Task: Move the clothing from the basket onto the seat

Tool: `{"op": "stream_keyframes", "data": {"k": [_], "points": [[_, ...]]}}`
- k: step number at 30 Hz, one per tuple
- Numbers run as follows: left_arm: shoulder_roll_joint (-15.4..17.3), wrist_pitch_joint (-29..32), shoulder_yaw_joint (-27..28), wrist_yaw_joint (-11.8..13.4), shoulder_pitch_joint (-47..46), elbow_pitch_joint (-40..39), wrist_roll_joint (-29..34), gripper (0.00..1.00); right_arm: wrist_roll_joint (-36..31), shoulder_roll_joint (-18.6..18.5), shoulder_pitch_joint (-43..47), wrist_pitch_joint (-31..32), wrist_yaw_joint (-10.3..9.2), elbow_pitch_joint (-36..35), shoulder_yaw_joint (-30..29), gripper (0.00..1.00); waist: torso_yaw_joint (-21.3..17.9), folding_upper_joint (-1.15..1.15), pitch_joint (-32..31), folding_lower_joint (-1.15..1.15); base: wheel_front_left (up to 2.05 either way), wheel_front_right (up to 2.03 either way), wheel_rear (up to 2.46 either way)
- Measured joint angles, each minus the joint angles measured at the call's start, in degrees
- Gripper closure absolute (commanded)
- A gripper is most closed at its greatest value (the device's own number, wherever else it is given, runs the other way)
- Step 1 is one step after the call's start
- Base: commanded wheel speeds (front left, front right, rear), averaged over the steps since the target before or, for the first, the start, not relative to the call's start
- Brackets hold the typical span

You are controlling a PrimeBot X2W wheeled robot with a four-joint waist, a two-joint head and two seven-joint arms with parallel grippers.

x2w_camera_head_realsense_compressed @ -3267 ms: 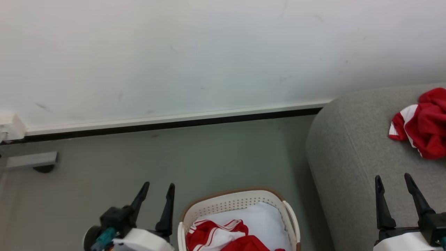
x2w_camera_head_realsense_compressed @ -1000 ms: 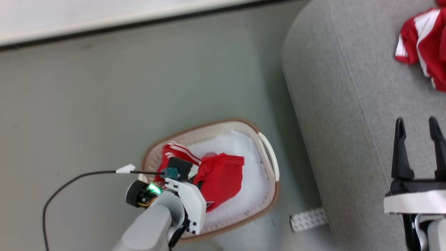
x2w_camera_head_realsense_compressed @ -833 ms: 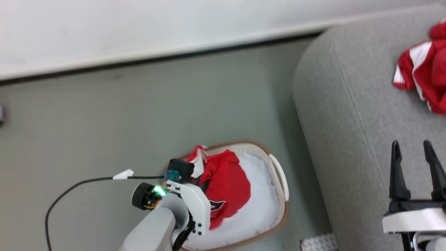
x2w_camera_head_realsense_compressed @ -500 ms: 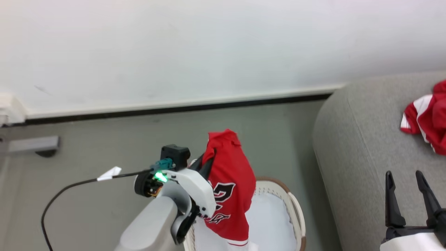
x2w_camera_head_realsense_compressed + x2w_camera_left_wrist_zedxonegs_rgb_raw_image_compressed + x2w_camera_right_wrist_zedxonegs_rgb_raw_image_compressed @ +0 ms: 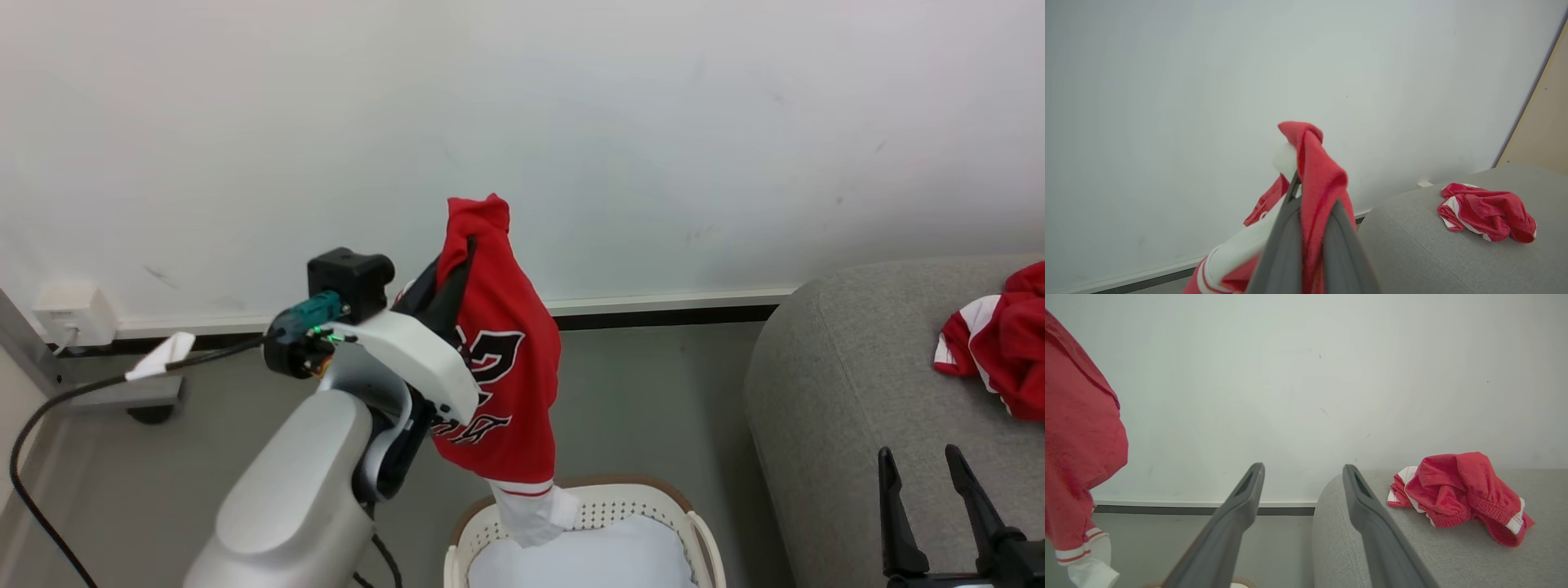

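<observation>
The left fingers (image 5: 445, 286) are clenched on a red jersey (image 5: 506, 367) and hold it up in front of the white wall (image 5: 571, 122), above the basket (image 5: 612, 510). In the left wrist view the two grey fingers (image 5: 1286, 245) press together with a fold of the jersey (image 5: 1318, 171) caught between them, and the cloth bunches over their tips. The jersey hangs down from that grip, black-and-white lettering facing the head camera. Its white lower end dangles at the back of the basket; I cannot tell whether it touches anything there. The basket stands on the grey floor (image 5: 653, 392) just beside the sofa (image 5: 833, 384), and a white cloth (image 5: 588, 563) lies inside it. A black cable (image 5: 49, 408) runs from the left wrist out to the left.

The right fingers (image 5: 894, 514) are spread apart and hold nothing; they sit over the near part of the sofa. In the right wrist view they (image 5: 1227, 526) point towards the wall, with the jersey (image 5: 1077, 428) hanging at the left edge.

A second red garment (image 5: 1000, 347) with white stripes lies crumpled on the sofa, well apart from the basket. It shows in the left wrist view (image 5: 1486, 212) and the right wrist view (image 5: 1457, 490) too, resting on the grey cushion (image 5: 1535, 559).
</observation>
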Motion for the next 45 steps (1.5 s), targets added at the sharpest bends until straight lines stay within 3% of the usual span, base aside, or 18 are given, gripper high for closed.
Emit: {"op": "stream_keyframes", "data": {"k": [8, 24, 36, 45], "points": [[2.6, 3.2, 1.2, 1.5, -1.9, -6.3, -0.1, 1.0, 0.0, 0.0, 0.9, 0.0, 0.0, 0.5, 1.5, 0.0, -0.2, 0.0, -1.2, 0.0, 0.0, 0.0, 0.0], [3.4, 5.7, 0.3, 2.9, -1.0, -12.0, -0.6, 1.0, -1.3, 0.0, 1.3, 0.0, 0.0, -2.2, 8.3, 0.0, -0.6, 0.0, -1.0, 0.01, 0.0, 0.0, 0.0], [3.4, 5.9, -1.0, 3.0, -1.0, -12.5, -0.6, 1.0, -1.4, -2.4, -6.1, 0.0, 0.0, -5.3, 25.0, 0.0, -1.0, 0.0, -1.1, 0.02, 0.0, 0.0, 0.0], [1.7, 7.0, -3.6, 2.3, -1.5, -13.2, -0.6, 1.0, -0.2, -1.2, -16.3, 0.0, 0.0, 2.8, 33.7, 0.0, 0.1, 0.0, -1.2, 0.02, 0.0, 0.0, 0.0]]}}
